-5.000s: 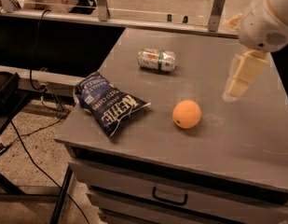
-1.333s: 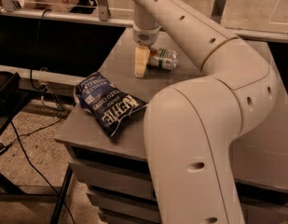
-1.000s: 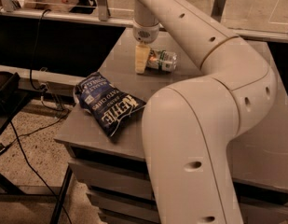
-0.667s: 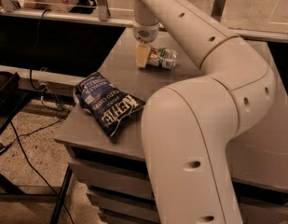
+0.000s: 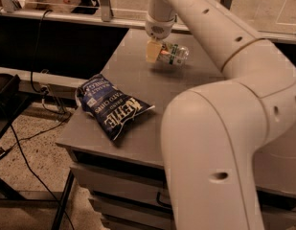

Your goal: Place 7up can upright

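The 7up can [image 5: 176, 53] is silver with green markings. It lies on its side at the far middle of the grey table [image 5: 133, 75], raised slightly with a shadow under it. My gripper [image 5: 155, 51] hangs from the white arm that reaches in from the lower right. Its cream fingers [image 5: 152, 51] close on the can's left end.
A blue Kettle chips bag [image 5: 113, 107] lies near the table's front left corner. My large white arm [image 5: 219, 143] covers the right half of the table. Drawers [image 5: 123, 186] sit below the front edge. Cables [image 5: 28, 147] run over the floor at the left.
My gripper has shifted left onto the can's left end and closed on it. The can has risen slightly off the table.
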Tool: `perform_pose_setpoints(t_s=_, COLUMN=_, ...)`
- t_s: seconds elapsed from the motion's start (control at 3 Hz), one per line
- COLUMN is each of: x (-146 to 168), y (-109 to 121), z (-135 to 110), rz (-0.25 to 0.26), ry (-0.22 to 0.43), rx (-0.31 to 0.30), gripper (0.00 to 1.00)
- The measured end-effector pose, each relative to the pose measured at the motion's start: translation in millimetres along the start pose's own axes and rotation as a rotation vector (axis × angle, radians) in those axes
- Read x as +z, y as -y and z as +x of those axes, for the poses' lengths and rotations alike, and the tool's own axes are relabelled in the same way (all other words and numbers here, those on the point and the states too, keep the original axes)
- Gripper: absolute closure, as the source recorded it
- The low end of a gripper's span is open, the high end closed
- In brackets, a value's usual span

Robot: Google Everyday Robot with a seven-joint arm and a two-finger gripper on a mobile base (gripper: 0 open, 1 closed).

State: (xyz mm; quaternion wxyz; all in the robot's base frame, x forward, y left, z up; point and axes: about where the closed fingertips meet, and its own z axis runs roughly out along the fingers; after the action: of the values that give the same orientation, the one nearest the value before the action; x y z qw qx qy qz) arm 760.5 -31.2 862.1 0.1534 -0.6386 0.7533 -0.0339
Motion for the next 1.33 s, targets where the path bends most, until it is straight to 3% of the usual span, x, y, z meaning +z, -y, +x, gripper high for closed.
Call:
perform_pose_setpoints(t_s=0.67, x=-67, y=0, z=37, rz=-0.01, ry=0.343, rx=0.009, gripper=1.0)
perform_pose_setpoints(t_s=1.0, x=-89, y=-6, z=59, rz=-0.05, ry=0.547, rx=0.029, gripper=1.0)
perform_pose_setpoints(t_s=1.33, x=-121, y=-14, z=72, rz=-0.104, ry=0.833, rx=0.05, gripper=1.0)
